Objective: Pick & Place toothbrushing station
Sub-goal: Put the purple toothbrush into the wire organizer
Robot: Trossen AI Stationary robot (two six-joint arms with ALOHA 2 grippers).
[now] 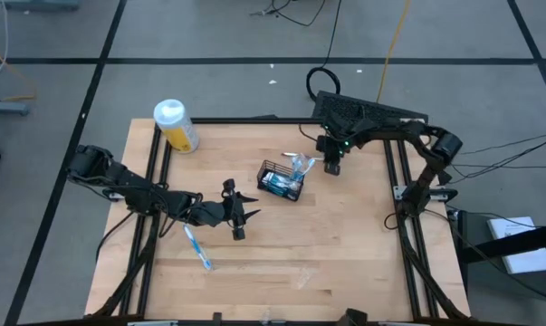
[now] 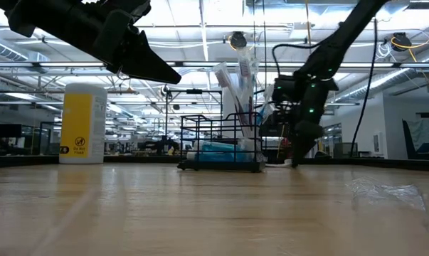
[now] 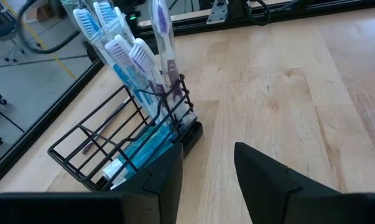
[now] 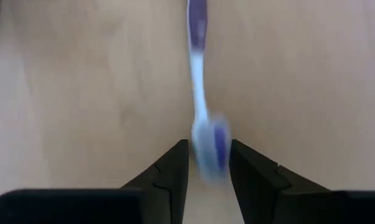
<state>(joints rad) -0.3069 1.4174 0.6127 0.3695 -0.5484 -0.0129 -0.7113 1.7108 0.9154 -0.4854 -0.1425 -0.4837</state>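
Right wrist view: toothbrush (image 4: 199,93) between right gripper (image 4: 208,163) jaws.

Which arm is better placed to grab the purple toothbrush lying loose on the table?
Right. The left claw hangs open beside another loose toothbrush; the right claw, beyond the basket, is closing on the purple toothbrush.

From above you see the black wire basket (image 1: 282,181) near the table's (image 1: 345,244) middle, toothbrushes (image 1: 299,164) sticking out of its far end. Your right gripper (image 1: 331,165) hangs just beside them. Your left gripper (image 1: 240,215) sits nearer you, apart from the basket. One packaged toothbrush (image 1: 197,247) lies loose by the left arm; a yellow bottle (image 1: 176,125) lies at the far-left corner.
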